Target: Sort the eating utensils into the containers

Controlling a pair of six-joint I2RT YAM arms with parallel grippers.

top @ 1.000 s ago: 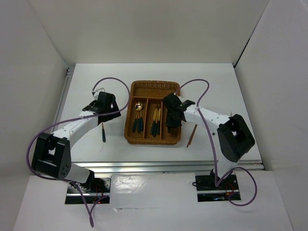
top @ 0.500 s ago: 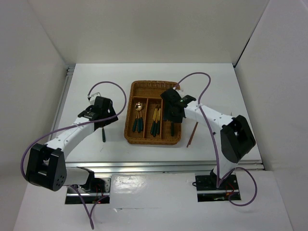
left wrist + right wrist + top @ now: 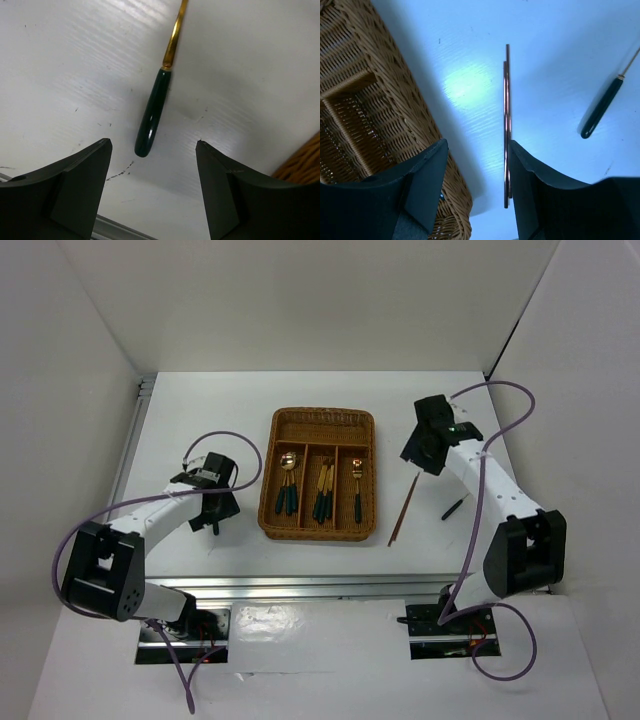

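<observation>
Both claws are standing open, empty: left gripper (image 3: 154, 150) straddling a teal-handled utensil (image 3: 155, 107) for pickup, right gripper (image 3: 477, 150) hovering over chopsticks (image 3: 506, 125).

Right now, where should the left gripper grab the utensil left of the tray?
The teal handle, straight down from above: it lies flat on the table, is thicker than the gold neck, and sits between the fingers of the open left gripper.

No legible text or labels
</observation>
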